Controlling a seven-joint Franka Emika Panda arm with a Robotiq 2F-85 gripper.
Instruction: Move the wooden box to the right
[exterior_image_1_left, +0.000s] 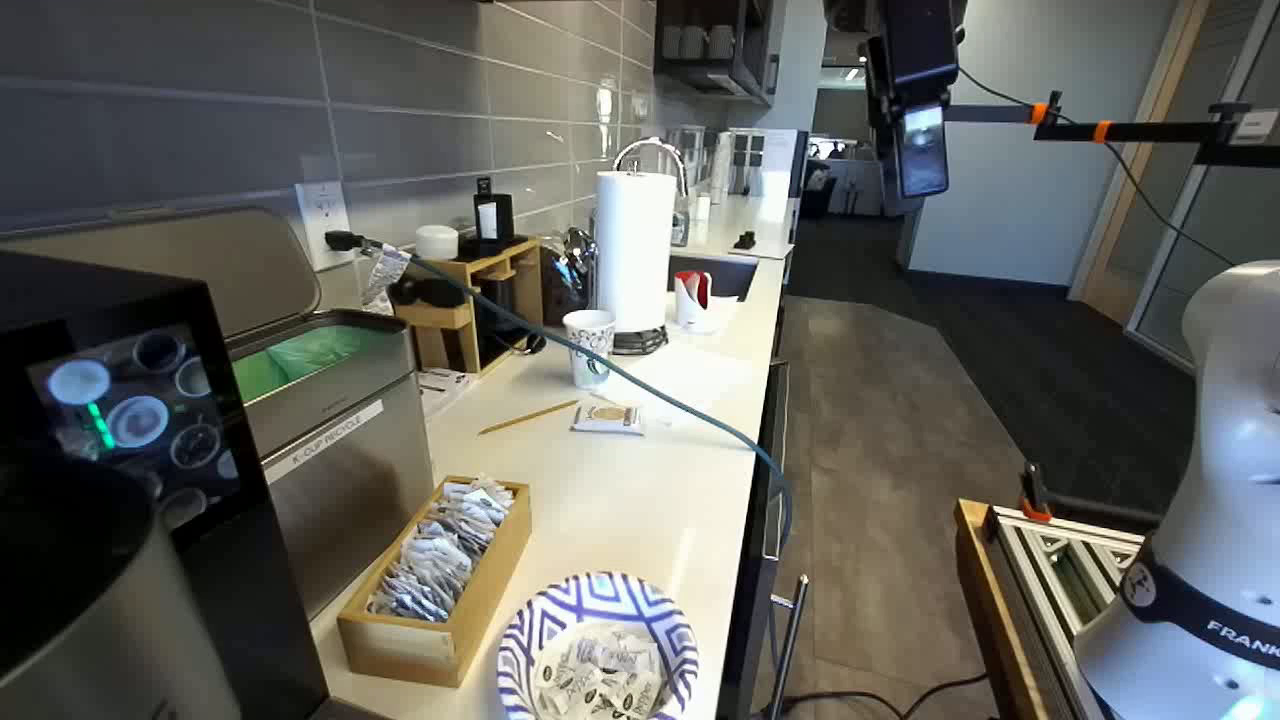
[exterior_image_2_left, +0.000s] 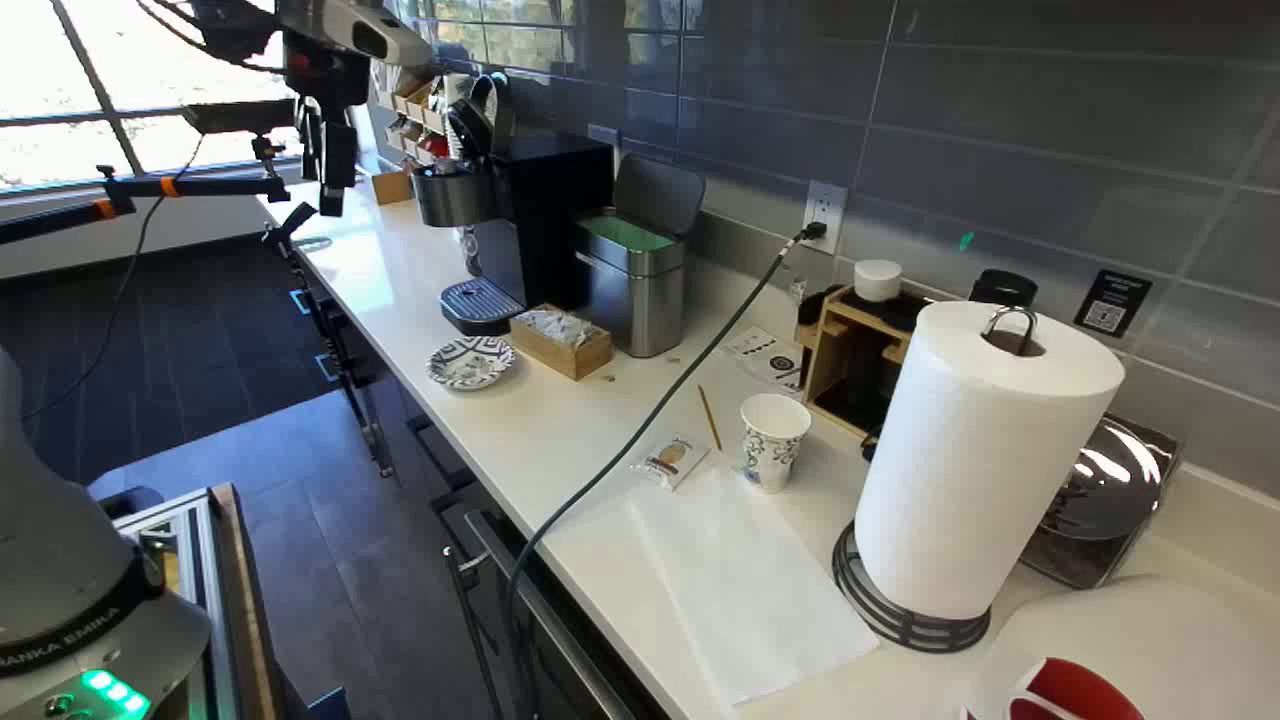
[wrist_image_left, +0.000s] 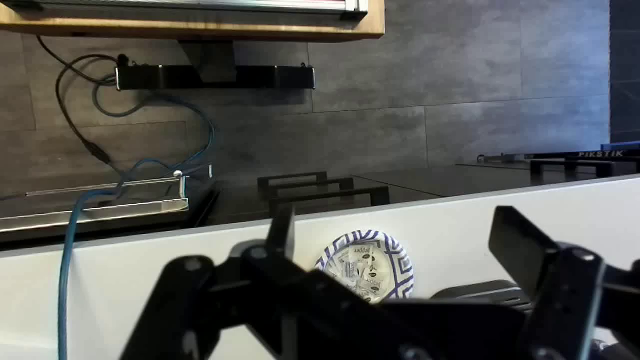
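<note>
The wooden box (exterior_image_1_left: 492, 588) is a pale, shallow, open-topped box full of small packets. It stands on the counter beside the steel bin and the patterned plate, and it also shows in an exterior view (exterior_image_2_left: 588, 360). My gripper (exterior_image_1_left: 922, 155) is high in the air, well above the counter and apart from the box. It also shows in an exterior view (exterior_image_2_left: 330, 190), pointing down. In the wrist view the two fingers of the gripper (wrist_image_left: 394, 225) are wide apart with nothing between them. The box is hidden behind the gripper's body there.
The blue-patterned plate (exterior_image_1_left: 600, 590) of packets lies near the counter's front edge, beside the box. The coffee machine (exterior_image_2_left: 540, 200) and steel bin (exterior_image_2_left: 640, 300) stand close by. A blue cable (exterior_image_2_left: 640, 430) crosses the counter. A paper cup (exterior_image_2_left: 772, 440) and paper towel roll (exterior_image_2_left: 980, 460) stand farther along.
</note>
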